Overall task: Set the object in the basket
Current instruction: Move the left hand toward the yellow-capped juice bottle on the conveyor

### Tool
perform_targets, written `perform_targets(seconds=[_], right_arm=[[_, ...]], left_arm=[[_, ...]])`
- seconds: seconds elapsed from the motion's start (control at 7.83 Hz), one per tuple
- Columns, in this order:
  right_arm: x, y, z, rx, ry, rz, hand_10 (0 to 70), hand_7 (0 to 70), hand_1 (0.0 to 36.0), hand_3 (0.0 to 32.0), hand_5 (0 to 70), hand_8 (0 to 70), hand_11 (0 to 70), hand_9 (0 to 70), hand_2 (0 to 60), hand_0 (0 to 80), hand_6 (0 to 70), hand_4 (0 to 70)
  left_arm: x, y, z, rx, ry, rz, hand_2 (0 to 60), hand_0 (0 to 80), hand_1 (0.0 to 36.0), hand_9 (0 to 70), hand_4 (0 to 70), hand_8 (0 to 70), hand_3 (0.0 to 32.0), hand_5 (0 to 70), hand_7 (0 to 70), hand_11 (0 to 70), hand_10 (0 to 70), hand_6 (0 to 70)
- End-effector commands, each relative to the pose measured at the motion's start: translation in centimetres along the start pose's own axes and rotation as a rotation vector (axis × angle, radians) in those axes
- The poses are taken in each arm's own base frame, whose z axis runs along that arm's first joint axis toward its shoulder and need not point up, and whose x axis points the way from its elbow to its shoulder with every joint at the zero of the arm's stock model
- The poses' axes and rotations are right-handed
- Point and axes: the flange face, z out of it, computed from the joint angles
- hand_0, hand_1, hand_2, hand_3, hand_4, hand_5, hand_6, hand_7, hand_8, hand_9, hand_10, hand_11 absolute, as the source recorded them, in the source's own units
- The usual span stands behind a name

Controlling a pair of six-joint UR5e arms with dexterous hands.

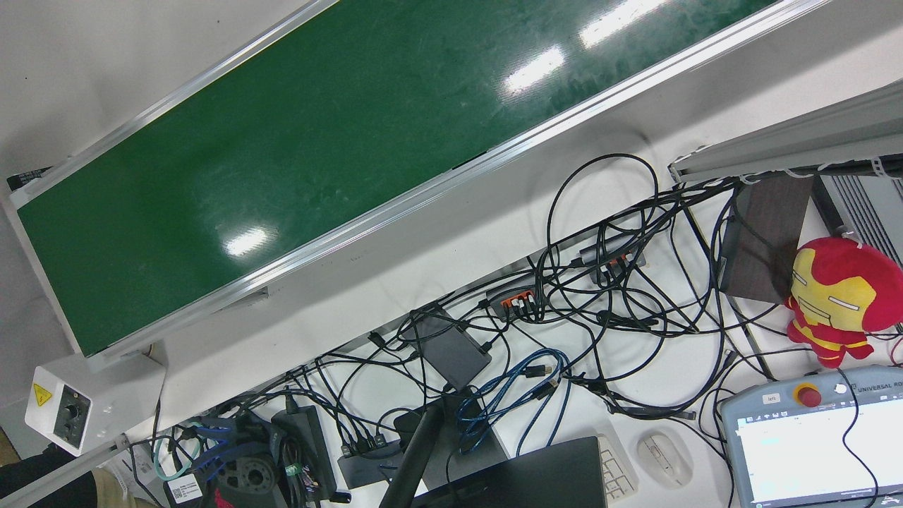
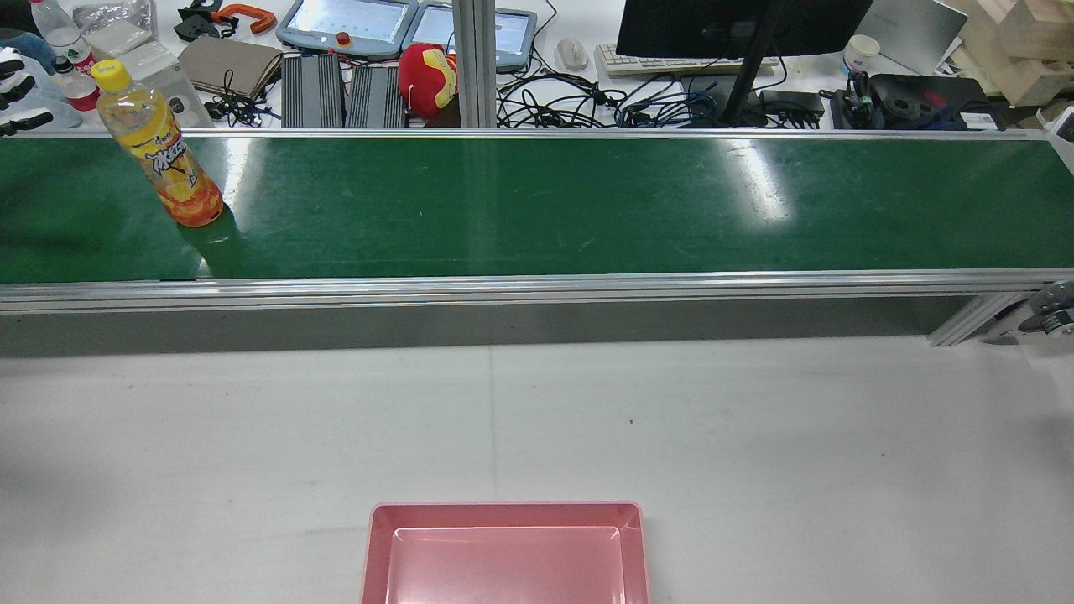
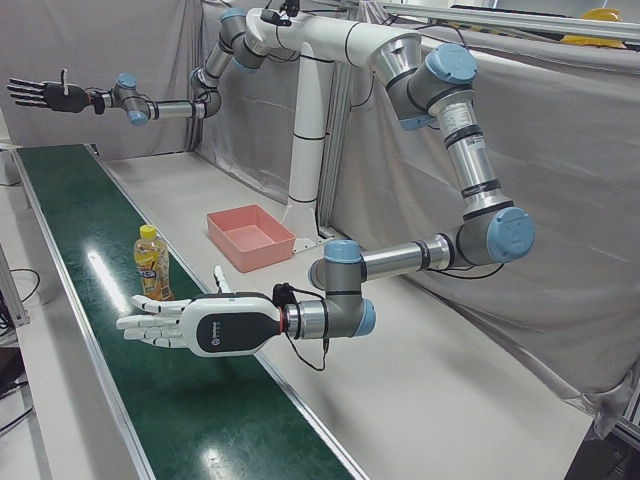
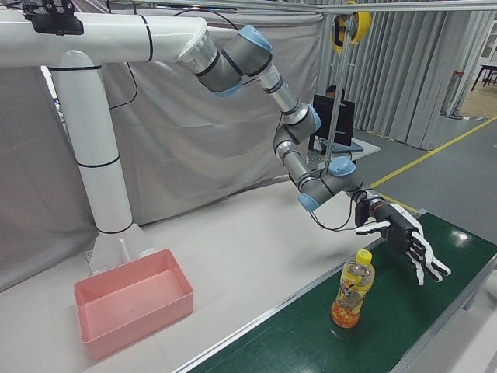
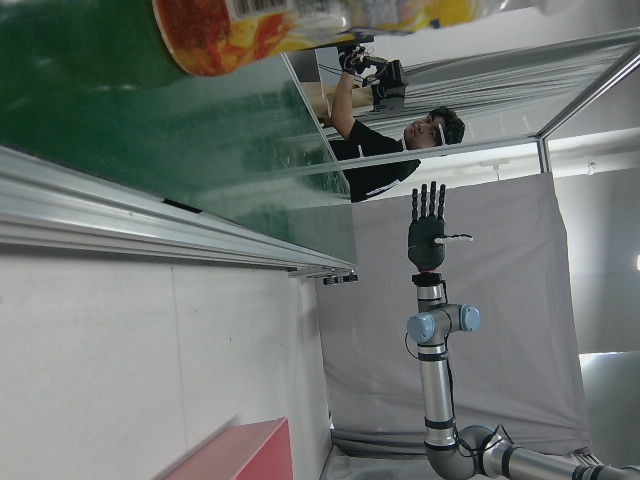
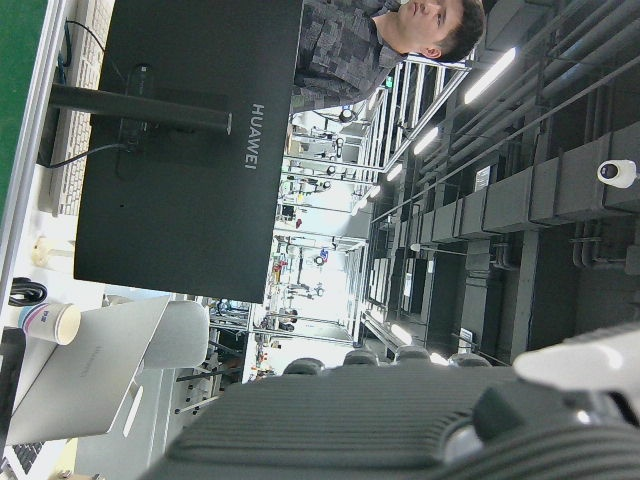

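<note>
Both arms are glossy white and silver tubes joined by pale blue caps, rising from a shared white pedestal (image 4: 99,148) with black bands round it. The left hand (image 3: 195,322) has a white shell over a black palm and wrist, white fingers (image 3: 140,323) with dark segments between, and a thin black cable looping beneath the wrist. The right hand (image 3: 45,95) looks black with a whitish thumb, though it is small and far off. Close up, its palm (image 6: 380,420) shows dark ribbed rubber.

Glossy green belt (image 2: 537,210) w/ brushed metal rails, clear plastic bottle (image 2: 159,147), smooth pink plastic basket (image 2: 503,513).
</note>
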Motion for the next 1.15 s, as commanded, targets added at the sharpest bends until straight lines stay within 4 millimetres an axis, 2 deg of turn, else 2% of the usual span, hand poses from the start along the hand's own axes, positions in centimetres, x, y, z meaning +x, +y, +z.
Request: perform_targets(seconds=[0.0,0.13,0.38,0.51,0.64,1.02], right_arm=[[0.0,0.0,0.0,0.001,0.001,0.000,0.0,0.0,0.0,0.0,0.0,0.0,0.0,0.0,0.0,0.0,0.0,0.0],[0.0,0.0,0.0,0.001,0.001,0.000,0.0,0.0,0.0,0.0,0.0,0.0,0.0,0.0,0.0,0.0,0.0,0.0],[0.0,0.0,0.0,-0.001,0.001,0.000,0.0,0.0,0.0,0.0,0.0,0.0,0.0,0.0,0.0,0.0,0.0,0.0],[0.0,0.0,0.0,0.001,0.001,0.000,0.0,0.0,0.0,0.0,0.0,0.0,0.0,0.0,0.0,0.0,0.0,0.0],[0.0,0.0,0.0,-0.001,0.002,0.000,0.0,0.0,0.0,0.0,0.0,0.0,0.0,0.0,0.0,0.0,0.0,0.0],[0.0,0.0,0.0,0.001,-0.001,0.000,0.0,0.0,0.0,0.0,0.0,0.0,0.0,0.0,0.0,0.0,0.0,0.0]], left_arm=[[-3.7,2.9,4.0,-0.040,-0.053,-0.017,0.0,60.8,19.3,5.7,2.8,4.5,0.0,25.0,0.0,17.3,10.1,0.6],[-5.0,4.4,5.9,-0.053,-0.071,-0.008,0.0,60.8,19.4,6.2,2.7,4.9,0.0,25.5,0.0,17.6,10.3,0.5],[-5.6,5.6,7.3,-0.056,-0.068,-0.012,0.0,60.3,19.4,6.8,2.6,5.3,0.0,26.4,0.1,17.5,10.3,0.5],[-6.9,6.4,8.1,-0.068,-0.080,-0.024,0.0,60.3,19.3,7.0,2.9,5.4,0.0,26.5,0.1,17.6,10.4,0.6],[-7.8,7.1,8.7,-0.081,-0.091,-0.031,0.0,59.9,19.1,7.1,3.2,5.5,0.0,26.4,0.1,17.4,10.2,0.6],[-8.0,7.7,9.3,-0.090,-0.093,-0.034,0.0,58.3,18.5,8.5,2.9,6.5,0.0,27.7,0.5,17.8,10.6,0.8]])
